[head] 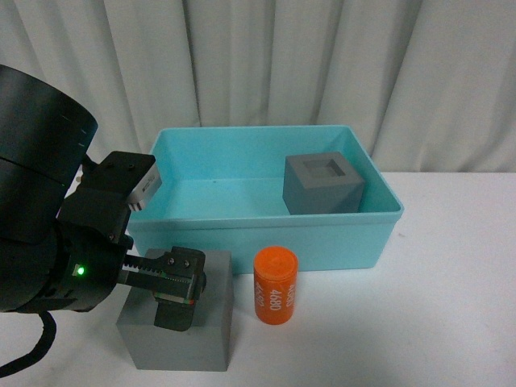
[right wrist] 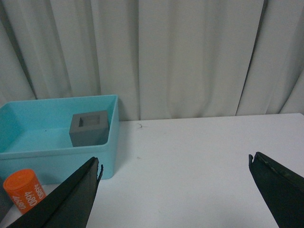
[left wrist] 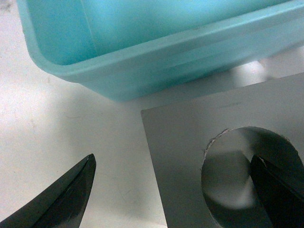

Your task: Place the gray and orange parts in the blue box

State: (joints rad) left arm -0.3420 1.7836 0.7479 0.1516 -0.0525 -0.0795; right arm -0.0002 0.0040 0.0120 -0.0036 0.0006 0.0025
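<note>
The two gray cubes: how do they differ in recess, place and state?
The far cube has a square recess; the near cube has a round one. The far cube sits inside the blue box; the near cube stands on the table outside it. The left gripper straddles the near cube's wall; no gripper is at the far cube. Both are matte gray.

Left hand (left wrist: 172, 159) and right hand (right wrist: 174, 158), both open.

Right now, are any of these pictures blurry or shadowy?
Left wrist view: close and soft, the dark left claw blurred, shade inside the round recess of the matte gray cube. Front view: sharp, evenly lit. Right wrist view: clear background, right claw blurred.
</note>
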